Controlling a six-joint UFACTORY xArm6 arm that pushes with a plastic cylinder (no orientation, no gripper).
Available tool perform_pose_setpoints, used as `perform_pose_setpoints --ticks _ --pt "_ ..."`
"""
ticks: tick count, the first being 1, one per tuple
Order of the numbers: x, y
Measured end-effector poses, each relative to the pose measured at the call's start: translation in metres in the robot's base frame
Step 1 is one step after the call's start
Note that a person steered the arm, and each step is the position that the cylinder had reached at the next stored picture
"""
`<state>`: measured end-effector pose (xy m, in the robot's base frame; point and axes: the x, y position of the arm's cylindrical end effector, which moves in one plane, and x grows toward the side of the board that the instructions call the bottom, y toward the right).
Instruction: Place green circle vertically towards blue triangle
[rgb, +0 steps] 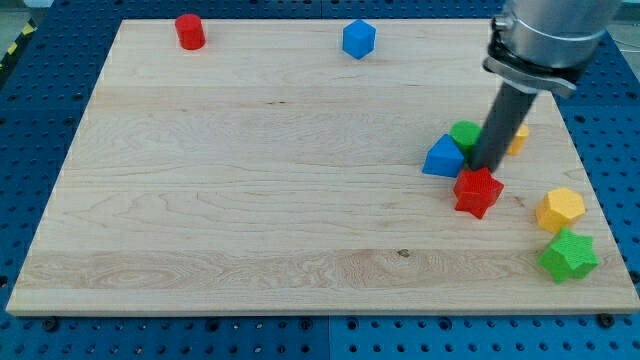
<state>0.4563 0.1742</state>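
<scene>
The green circle (464, 133) sits right of centre, partly hidden behind my rod. The blue triangle (442, 158) lies just below and left of it, touching or nearly touching. My tip (487, 166) rests just right of the blue triangle, below the green circle and above the red star (477, 191).
A yellow block (517, 140) peeks out right of the rod. A yellow hexagon (559, 209) and a green star (568, 256) lie at the lower right. A red cylinder (189, 31) and a blue cube (358, 39) stand along the view's top. The wooden board (250, 180) ends near the right-hand blocks.
</scene>
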Motion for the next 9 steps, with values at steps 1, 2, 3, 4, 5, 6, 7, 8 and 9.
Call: perform_pose_setpoints --ticks 1,2,3,4,5,6,7,8,9 --pt "-0.018 -0.001" --pt "-0.019 -0.004" --pt "-0.025 -0.020" --pt "-0.051 -0.022" --pt "-0.056 -0.025" --pt "-0.056 -0.039" --pt "-0.061 -0.036" --pt "-0.065 -0.031" --pt "-0.065 -0.040"
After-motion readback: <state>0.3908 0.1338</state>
